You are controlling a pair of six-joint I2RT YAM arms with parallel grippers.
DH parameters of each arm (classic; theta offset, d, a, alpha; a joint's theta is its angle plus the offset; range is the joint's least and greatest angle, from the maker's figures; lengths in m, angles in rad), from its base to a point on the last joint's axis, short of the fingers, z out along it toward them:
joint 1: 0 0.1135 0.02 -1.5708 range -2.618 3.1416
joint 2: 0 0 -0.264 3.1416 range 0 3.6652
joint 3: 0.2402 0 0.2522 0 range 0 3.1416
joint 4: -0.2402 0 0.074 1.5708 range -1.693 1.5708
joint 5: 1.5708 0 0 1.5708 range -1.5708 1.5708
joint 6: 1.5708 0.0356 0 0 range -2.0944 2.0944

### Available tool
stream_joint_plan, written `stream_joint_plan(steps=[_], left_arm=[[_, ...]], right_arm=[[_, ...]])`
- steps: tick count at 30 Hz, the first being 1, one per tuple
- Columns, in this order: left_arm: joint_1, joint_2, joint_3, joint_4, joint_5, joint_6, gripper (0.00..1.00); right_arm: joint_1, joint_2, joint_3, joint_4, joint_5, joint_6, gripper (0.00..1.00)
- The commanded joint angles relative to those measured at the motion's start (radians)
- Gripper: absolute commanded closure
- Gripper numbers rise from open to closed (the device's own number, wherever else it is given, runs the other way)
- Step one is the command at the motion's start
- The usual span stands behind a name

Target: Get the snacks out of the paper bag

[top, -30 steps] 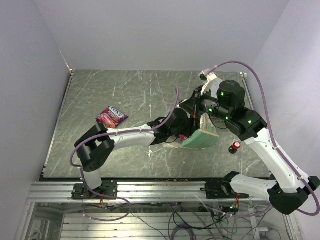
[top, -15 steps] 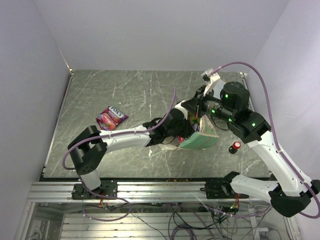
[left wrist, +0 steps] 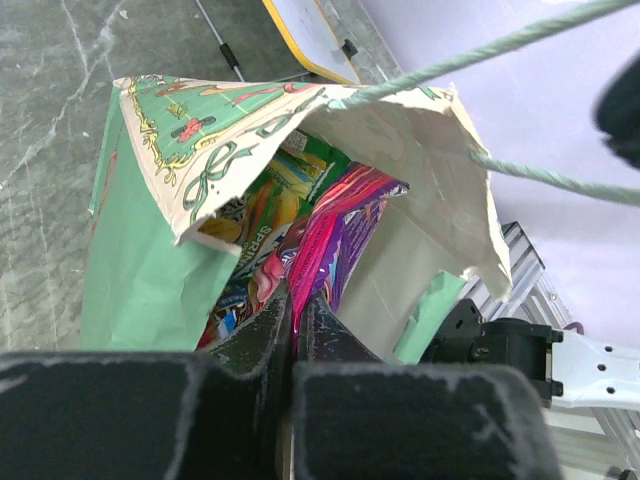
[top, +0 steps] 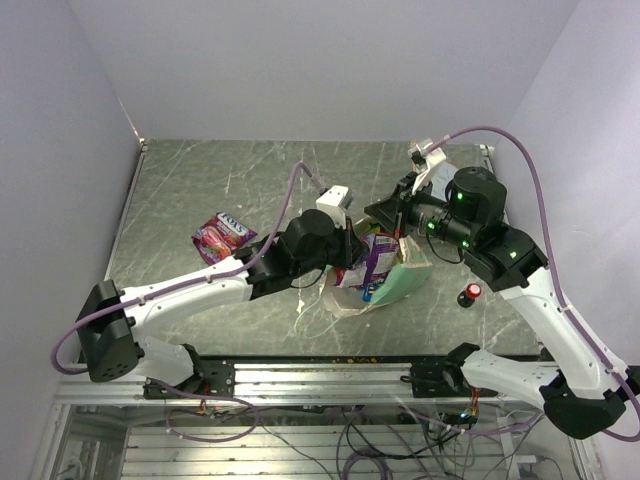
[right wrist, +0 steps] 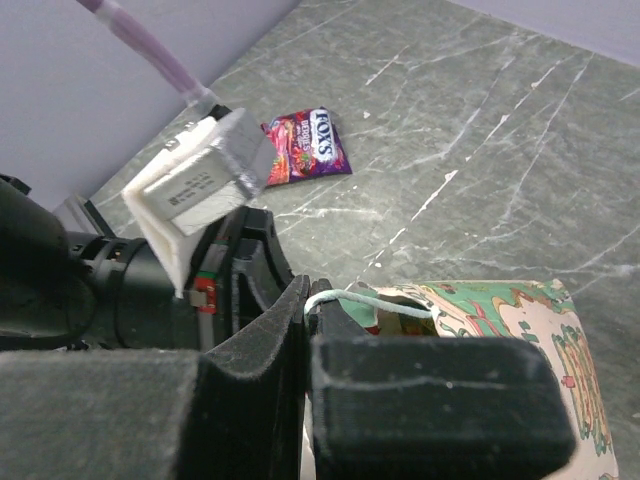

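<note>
Pinching shiny purple snack packet (left wrist: 340, 215) in left jaws, straight ahead inside mint-green paper bag (left wrist: 130, 285) held up by shut right jaws.

Paper bag (left wrist: 130, 290) mouth apparently crowded: snacks (left wrist: 340, 215), left gripper (left wrist: 297, 305)

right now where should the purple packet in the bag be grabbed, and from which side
Grip the purple packet by its thin end at the open mouth of the bag, coming straight in through the mouth. It lies lengthwise, that end toward the opening, where the left claw is pinched on it.
</note>
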Motion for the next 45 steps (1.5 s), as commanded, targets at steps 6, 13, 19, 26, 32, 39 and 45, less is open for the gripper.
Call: stream_joint_plan(steps=[6,13,19,26,32,39,45], left_arm=[[0.024,-0.086,0.021,-0.012,0.022,-0.045,0.93],[0.062,-0.207,-0.014,-0.017,0.010,-0.091,0.93],[0.075,-0.335,0.101,-0.261,-0.123,-0.048,0.93],[0.098,-0.424,0.279,-0.514,-0.307,-0.013,0.93],[0.119,-0.335,0.470,-0.683,-0.399,0.018,0.93],[0.282,-0.259,0.581,-0.870,-0.465,-0.063,0.93],[0.497,-0.213,0.573,-0.870,-0.225,-0.031,0.93]], right_arm=[[0.006,-0.035,-0.009,0.075,0.001,-0.007,1.00],[0.005,-0.019,-0.003,0.053,0.078,-0.008,1.00],[0.005,-0.022,-0.012,0.068,0.125,-0.007,1.00],[0.005,-0.025,-0.003,0.057,0.141,-0.008,1.00],[0.006,-0.021,0.010,0.063,0.143,-0.019,1.00],[0.006,0.005,0.039,0.064,0.114,-0.018,1.00],[0.005,-0.001,0.030,0.061,0.120,-0.014,1.00]])
